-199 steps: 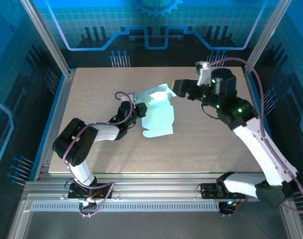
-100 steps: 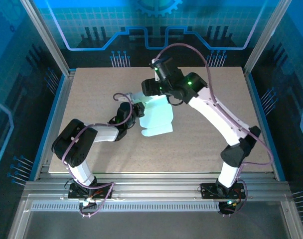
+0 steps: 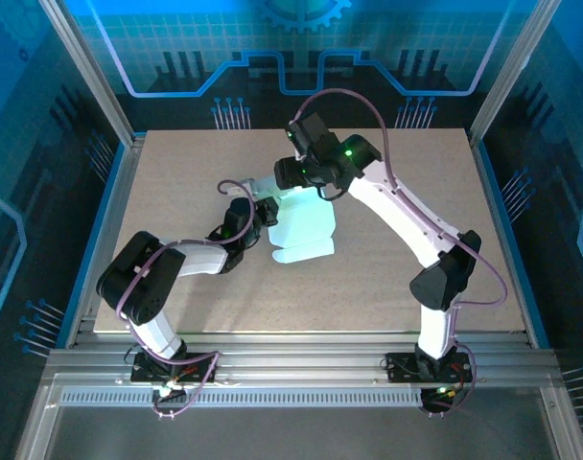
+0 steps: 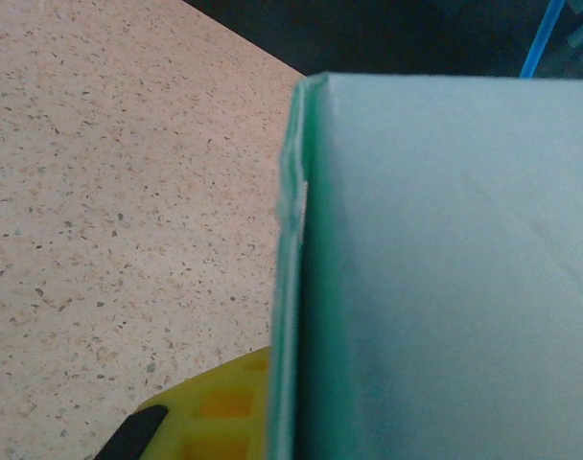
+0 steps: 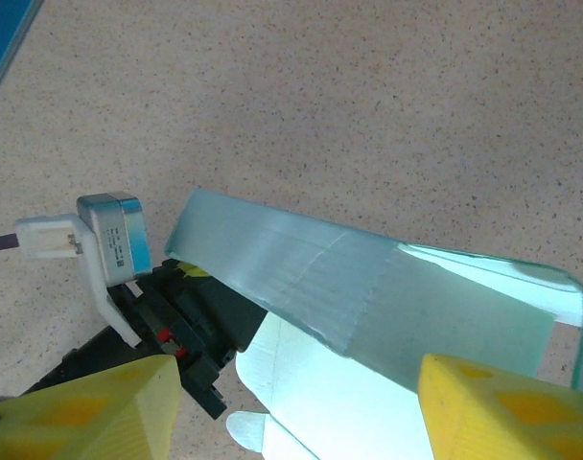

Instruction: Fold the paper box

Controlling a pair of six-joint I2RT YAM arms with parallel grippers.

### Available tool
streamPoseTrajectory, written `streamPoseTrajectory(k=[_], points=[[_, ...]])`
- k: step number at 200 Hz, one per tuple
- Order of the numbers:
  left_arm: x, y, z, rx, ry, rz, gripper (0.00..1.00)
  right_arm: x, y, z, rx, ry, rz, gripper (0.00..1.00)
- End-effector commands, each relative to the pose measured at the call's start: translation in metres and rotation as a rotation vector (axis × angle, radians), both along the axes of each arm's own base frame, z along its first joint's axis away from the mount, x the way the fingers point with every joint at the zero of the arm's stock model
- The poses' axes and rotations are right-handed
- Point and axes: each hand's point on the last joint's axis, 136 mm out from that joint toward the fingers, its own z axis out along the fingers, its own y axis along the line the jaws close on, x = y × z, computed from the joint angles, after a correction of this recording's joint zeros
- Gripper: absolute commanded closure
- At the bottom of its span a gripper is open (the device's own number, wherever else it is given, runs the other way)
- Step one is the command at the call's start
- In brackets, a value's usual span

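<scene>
A pale mint paper box [image 3: 306, 230], partly folded, lies near the middle of a speckled desk [image 3: 397, 268], a little toward the desk's far edge. It is thin card. One long flap [image 5: 349, 287] stands up along the side facing the desk's far edge, and the rest lies flat.

The left tool [image 3: 265, 213] sits at the side of the box toward the desk's left edge. It is closed and appears to pinch that edge. In its wrist view, a fold of card fills the frame just beside a yellow finger [image 4: 215, 412].

The right tool [image 3: 290, 178] hovers over the raised flap with its yellow fingers [image 5: 502, 407] partly open. It grips nothing.

The box looks very light and would probably slide on the smooth desk if it were not pinned. Thin card like this likely bends easily, keeps a crease and would crumple under a hard squeeze. The best hold is probably close to a scored fold line or along a flap's free edge. The flap should be pushed broadside so it hinges at its crease and does not buckle.
</scene>
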Motion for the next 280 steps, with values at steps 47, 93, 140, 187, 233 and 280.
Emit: streamPoseTrajectory(k=[47, 93, 140, 187, 233, 280], points=[[-0.002, 0.001, 0.032, -0.035, -0.099, 0.012, 1.0, 0.01, -0.005, -0.022, -0.012, 0.078, -0.063, 0.36], [0.0, 0.005, 0.022, -0.002, -0.067, 0.033, 1.0, 0.003, -0.008, 0.01, -0.18, -0.108, -0.084, 0.31], [-0.002, 0.008, 0.019, 0.006, -0.056, 0.047, 1.0, 0.0, 0.005, 0.016, -0.28, -0.194, -0.102, 0.28], [-0.003, 0.009, 0.022, 0.007, -0.06, 0.049, 1.0, 0.006, 0.013, 0.0, -0.311, -0.156, -0.131, 0.3], [-0.003, 0.008, 0.025, -0.002, -0.067, 0.047, 1.0, 0.01, 0.0, -0.017, -0.354, -0.113, -0.184, 0.33], [-0.003, 0.007, 0.026, -0.004, -0.07, 0.043, 1.0, 0.014, 0.0, -0.032, -0.315, -0.053, -0.186, 0.31]])
